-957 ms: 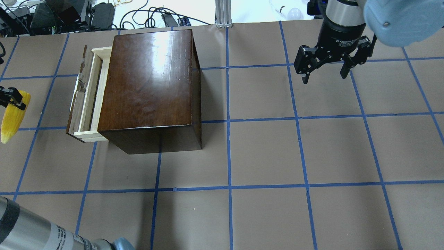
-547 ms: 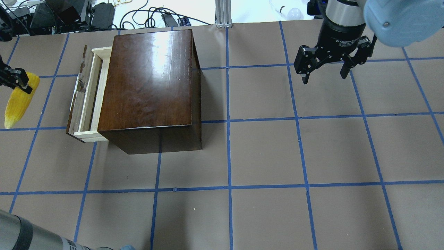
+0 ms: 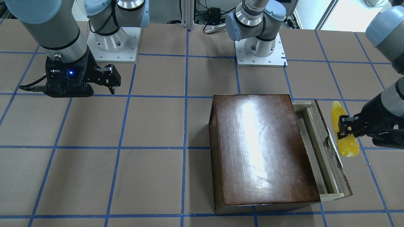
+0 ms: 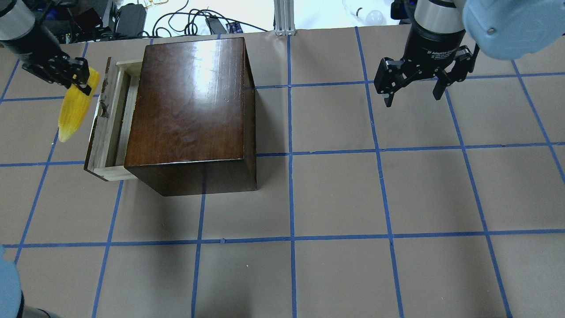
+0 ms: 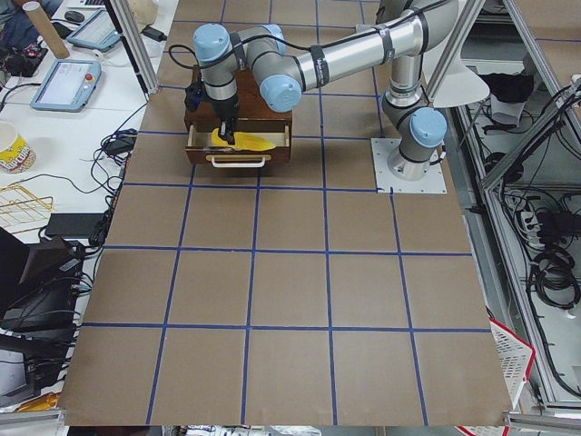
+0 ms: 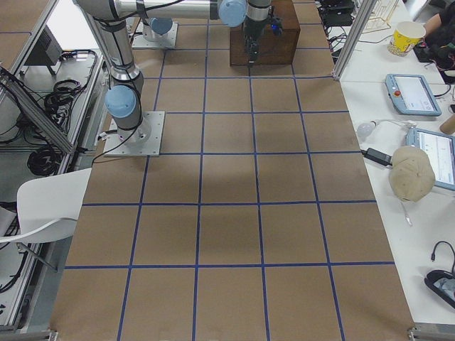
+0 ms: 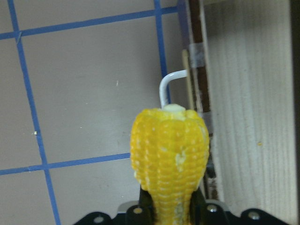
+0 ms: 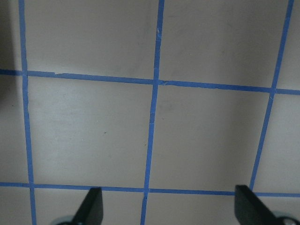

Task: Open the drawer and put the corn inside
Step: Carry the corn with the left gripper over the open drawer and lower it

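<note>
The left gripper [image 4: 82,81] is clenched on the thick end of the corn [image 4: 75,110], in the air just outside the open drawer [image 4: 112,126]; the corn is likely light, stiff and best pinched across its ridged body, while the right gripper [image 4: 412,100] hangs released, well apart.

The corn [image 4: 76,108] sits between the jaws of the left gripper [image 4: 83,81], its tip reaching out past them. In the wrist view the drawer [image 4: 112,123], slid partly out of the box [image 4: 190,101], lies to the right of those jaws. Its handle [image 7: 169,86] is just beyond the corn's tip. The spread jaws of the right gripper [image 4: 412,100] hang over the table [image 4: 397,190], well apart from the box.
</note>
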`<action>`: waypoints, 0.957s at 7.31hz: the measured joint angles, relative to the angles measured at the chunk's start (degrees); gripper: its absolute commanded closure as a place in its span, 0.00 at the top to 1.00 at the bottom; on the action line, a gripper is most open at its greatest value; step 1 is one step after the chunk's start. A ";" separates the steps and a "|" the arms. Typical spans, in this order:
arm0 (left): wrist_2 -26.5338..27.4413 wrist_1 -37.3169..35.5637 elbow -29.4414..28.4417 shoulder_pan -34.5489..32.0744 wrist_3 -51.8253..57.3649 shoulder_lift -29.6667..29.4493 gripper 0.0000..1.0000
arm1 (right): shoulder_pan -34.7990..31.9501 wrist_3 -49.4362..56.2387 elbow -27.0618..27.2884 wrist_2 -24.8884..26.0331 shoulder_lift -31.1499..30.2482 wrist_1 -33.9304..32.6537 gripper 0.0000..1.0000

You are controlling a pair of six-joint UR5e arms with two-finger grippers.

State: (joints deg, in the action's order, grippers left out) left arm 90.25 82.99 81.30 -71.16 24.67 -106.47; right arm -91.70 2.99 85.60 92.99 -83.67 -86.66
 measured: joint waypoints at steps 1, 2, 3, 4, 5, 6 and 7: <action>0.00 -0.31 0.51 -1.71 -1.71 -0.25 0.00 | 0.00 0.00 0.00 0.00 0.00 0.00 1.00; 0.01 -1.18 1.29 -2.35 -2.44 -0.81 0.00 | 0.01 0.00 0.00 0.00 0.00 0.00 1.00; -0.01 -2.63 2.13 -2.59 -2.89 -1.37 0.00 | 0.02 0.00 0.00 0.00 0.00 0.00 1.00; -0.05 -3.71 2.71 -2.70 -3.90 -1.64 0.01 | 0.02 0.00 0.00 0.00 0.00 0.00 1.00; -0.07 -4.18 2.95 -2.76 -5.72 -1.73 0.19 | 0.02 0.00 0.00 0.00 0.00 0.00 1.00; -0.06 -4.34 3.05 -2.80 -6.98 -1.80 0.67 | 0.03 0.00 0.00 0.00 0.00 0.00 1.00; -0.04 -4.39 3.11 -2.83 -7.55 -1.85 0.90 | 0.03 0.00 0.00 0.00 0.00 0.00 1.00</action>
State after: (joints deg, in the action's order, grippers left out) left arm 90.21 78.60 84.41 -73.98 17.11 -108.32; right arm -91.67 2.99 85.61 92.99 -83.67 -86.66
